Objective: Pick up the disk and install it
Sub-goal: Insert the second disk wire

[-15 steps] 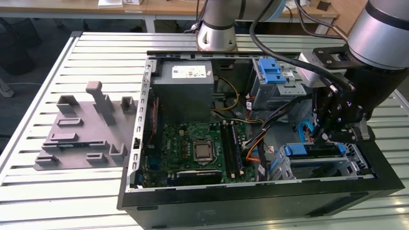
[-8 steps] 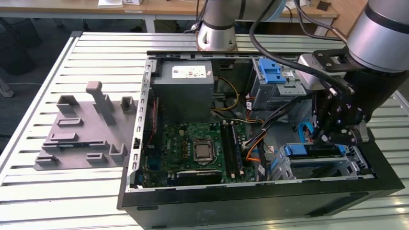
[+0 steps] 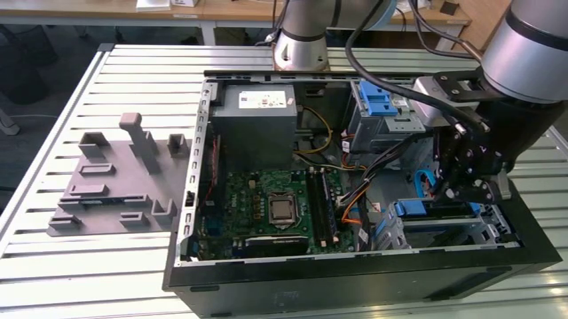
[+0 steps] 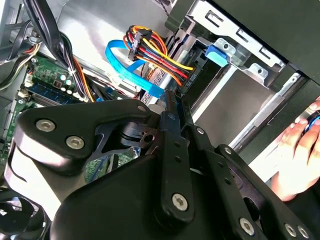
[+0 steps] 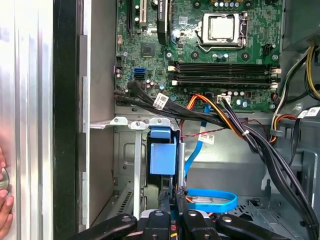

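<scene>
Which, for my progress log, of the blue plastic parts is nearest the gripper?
The blue bracket right at the gripper; the blue latch sits farther, on the cage.

An open computer case [image 3: 355,282] lies on the slatted counter [image 3: 80,266], its green motherboard [image 3: 266,199] and grey power supply [image 3: 255,126] beside a grey fixture [image 3: 116,179].

A person's hand [image 4: 300,155] is cut off by the second wrist view's edge.

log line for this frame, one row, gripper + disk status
gripper: low inside open pc case, over drive bay | disk: blue carrier standing in bay, ahead of fingertips | fingers: close together | hand: beside case
</scene>
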You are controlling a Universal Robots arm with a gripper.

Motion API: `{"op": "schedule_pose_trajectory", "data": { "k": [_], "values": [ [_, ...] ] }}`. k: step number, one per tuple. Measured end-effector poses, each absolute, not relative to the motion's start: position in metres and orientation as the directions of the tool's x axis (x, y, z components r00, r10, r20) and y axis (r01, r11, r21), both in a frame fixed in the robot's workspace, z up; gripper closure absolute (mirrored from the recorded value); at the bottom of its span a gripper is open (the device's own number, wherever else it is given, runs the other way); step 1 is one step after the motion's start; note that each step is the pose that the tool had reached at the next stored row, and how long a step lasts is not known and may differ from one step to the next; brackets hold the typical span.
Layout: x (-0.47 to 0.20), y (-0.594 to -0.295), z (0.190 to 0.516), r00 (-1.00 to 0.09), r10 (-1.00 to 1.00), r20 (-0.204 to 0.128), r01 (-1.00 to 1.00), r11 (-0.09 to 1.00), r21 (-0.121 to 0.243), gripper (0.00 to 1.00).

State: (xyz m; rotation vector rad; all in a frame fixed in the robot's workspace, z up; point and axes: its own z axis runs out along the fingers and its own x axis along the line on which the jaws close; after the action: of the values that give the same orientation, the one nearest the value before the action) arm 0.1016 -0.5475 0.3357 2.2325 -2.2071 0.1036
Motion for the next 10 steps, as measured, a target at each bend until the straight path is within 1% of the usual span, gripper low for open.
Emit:
{"op": "schedule_pose_trajectory", "data": {
  "k": [10],
  "values": [
    [0.1017, -0.5484, 0.3336, 0.011, -0.999, 0.047, -0.999, -0.013, -0.046, 0.84]
  ]
}}
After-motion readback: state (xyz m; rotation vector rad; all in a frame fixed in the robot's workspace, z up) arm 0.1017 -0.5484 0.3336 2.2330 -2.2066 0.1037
